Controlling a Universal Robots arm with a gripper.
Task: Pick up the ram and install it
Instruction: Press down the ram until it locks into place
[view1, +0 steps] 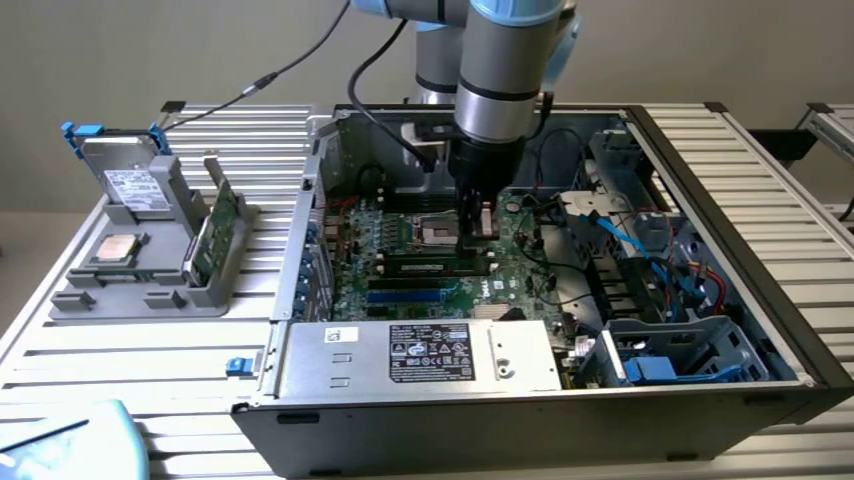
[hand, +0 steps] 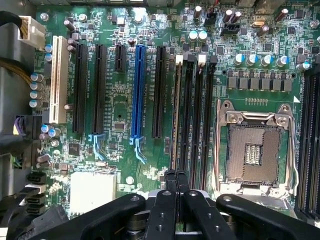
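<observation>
A ram stick (view1: 430, 266) with black chips and a small label sits on edge in a slot of the green motherboard (view1: 400, 235) inside the open computer case. In the wrist view this ram (hand: 175, 115) shows edge-on as a thin line in the second slot to the right of the blue one. My gripper (view1: 474, 243) hangs straight down over one end of the stick, its black fingers (hand: 170, 182) pressed together with nothing between them. I cannot tell whether the tips touch the stick. Another green board stick (view1: 218, 232) stands in the grey holder outside the case.
The grey holder (view1: 147, 290) at the exterior view's left also carries a metal drive (view1: 134, 187) and a square silver processor (view1: 118, 248). The open processor socket (hand: 252, 150) lies beside the memory slots. A power supply (view1: 427, 355), blue cables (view1: 641, 240) and drive cages crowd the case.
</observation>
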